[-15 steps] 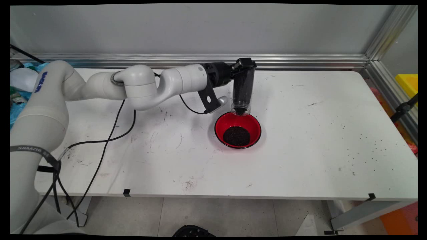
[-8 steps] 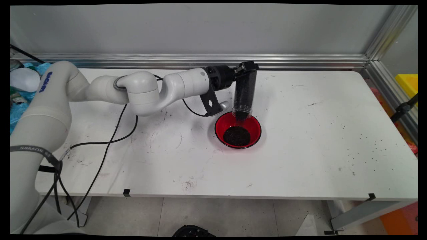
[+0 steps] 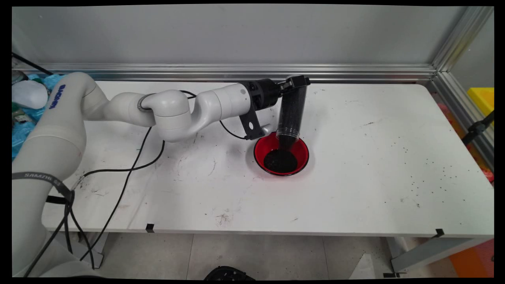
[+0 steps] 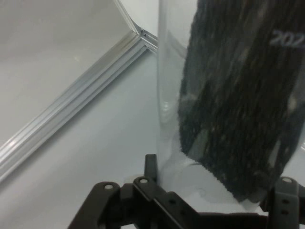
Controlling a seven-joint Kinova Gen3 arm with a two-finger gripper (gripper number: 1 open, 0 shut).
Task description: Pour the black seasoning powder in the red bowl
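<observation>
My gripper (image 3: 296, 83) is shut on a clear plastic cup (image 3: 291, 110) that holds dark grains. The cup hangs upside down, nearly upright, with its mouth over the far half of a red bowl (image 3: 302, 152). Dark grains (image 3: 280, 161) lie heaped in the bowl, and a dark stream runs from the cup's mouth down to the heap. In the hand view the clear cup (image 4: 228, 105) fills the right side, dark grains cling inside it, and my gripper (image 4: 214, 200) clasps its base.
The bowl stands mid-table on the white table (image 3: 355, 165). Black cables (image 3: 130, 165) hang from the arm across the table's left part. Scattered dark specks (image 3: 430, 173) dot the right side. An aluminium rail (image 3: 355, 73) runs along the back edge.
The gripper and cup have shifted slightly right, keeping the cup's mouth over the bowl's far side. Grains now stream onto the heap.
</observation>
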